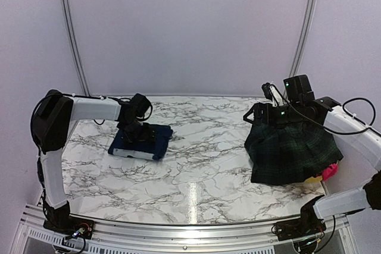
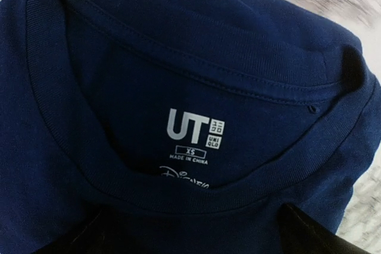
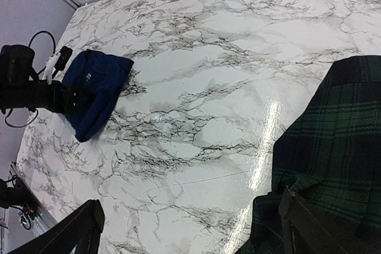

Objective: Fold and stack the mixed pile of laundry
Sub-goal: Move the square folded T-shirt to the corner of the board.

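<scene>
The left pincer point(image 1: 139, 132) stands with jaws apart just above the folded navy-blue cloth point(image 1: 157, 144), the collar and label right beneath it. The right pincer point(image 3: 190, 230), jaws spread too, hangs at the far edge of the plaid garment point(image 1: 292, 153) — one finger over the cloth, the other over the bare marble table point(image 1: 202, 165).

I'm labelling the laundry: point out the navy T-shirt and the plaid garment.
navy T-shirt point(image 1: 161, 137), top external view, its right half.
plaid garment point(image 1: 292, 153), top external view, middle of cloth.

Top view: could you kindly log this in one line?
left gripper: open over folded navy shirt | right gripper: open by plaid garment | pink piece: beside plaid
</scene>
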Controlling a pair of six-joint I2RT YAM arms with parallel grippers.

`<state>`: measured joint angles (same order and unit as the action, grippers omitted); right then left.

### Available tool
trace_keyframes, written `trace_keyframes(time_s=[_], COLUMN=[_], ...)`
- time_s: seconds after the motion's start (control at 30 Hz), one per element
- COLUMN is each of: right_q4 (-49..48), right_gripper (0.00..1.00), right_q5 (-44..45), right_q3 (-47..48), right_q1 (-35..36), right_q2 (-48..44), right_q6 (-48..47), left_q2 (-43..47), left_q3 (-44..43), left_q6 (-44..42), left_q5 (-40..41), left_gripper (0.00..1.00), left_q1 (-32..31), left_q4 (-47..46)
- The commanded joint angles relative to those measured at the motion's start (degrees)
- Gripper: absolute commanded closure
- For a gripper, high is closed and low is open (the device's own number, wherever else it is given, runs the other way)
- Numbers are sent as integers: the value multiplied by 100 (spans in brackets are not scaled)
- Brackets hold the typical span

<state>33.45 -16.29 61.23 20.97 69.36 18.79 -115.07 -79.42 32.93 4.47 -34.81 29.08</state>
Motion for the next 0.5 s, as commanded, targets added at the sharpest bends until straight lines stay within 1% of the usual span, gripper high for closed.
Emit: trace_keyframes(time_s=[0.0, 0.17, 0.27, 0.37, 0.47], right_q4=[-191, -156, -145, -178, -195], right_gripper=[1, 1, 1, 2, 1], right_q5=[145, 331, 325, 234, 159], right_q3=[49, 95, 189, 294, 423], right_q1=[-37, -41, -43, -41, -41], right_q2=[-2, 115, 220, 363, 491], right_q6=[191, 209, 222, 212, 130], left_q2=[-406, -1025, -1503, -1703, -1397], left_q3=[-115, -1028, -1695, -2169, -2190], left_q6=[-1260, -1680, -2063, -2535, -2765], left_q5=[400, 426, 344, 456, 746], left_gripper=[1, 2, 3, 4, 2], left_q1=[1284, 2319, 2792, 3036, 3076], left_q4=[1077, 1248, 1447, 1630, 1644])
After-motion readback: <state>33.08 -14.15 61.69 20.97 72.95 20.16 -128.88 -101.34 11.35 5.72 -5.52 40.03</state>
